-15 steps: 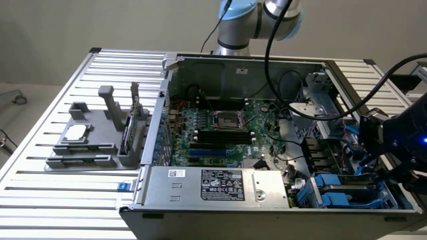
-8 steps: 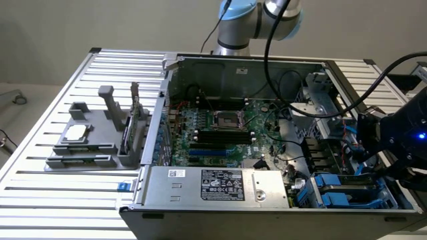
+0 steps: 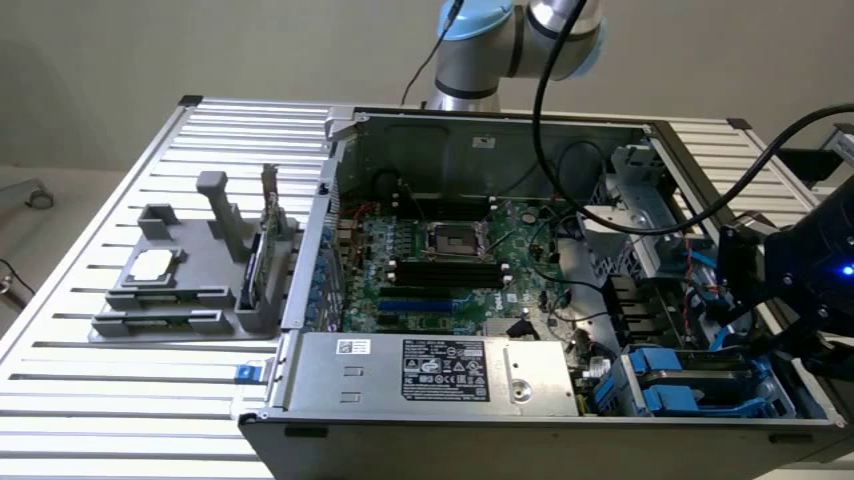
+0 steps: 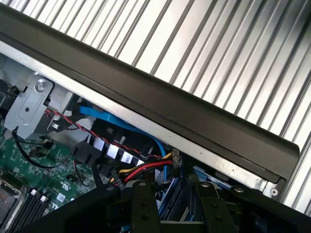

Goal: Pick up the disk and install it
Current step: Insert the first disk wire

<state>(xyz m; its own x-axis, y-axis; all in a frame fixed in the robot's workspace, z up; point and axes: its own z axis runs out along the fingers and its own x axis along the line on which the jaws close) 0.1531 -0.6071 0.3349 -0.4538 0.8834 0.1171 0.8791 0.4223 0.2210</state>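
Over drive bay (image 3: 781, 398), gripper (image 4: 177, 212) near disk (image 3: 694, 372)

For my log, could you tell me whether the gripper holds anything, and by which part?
It cannot be told: the gripper hangs above the blue carriers, its grasp hidden.

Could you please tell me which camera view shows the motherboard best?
The exterior view: the green motherboard lies exposed inside the case, with its socket visible. The wrist view catches one green corner of it.
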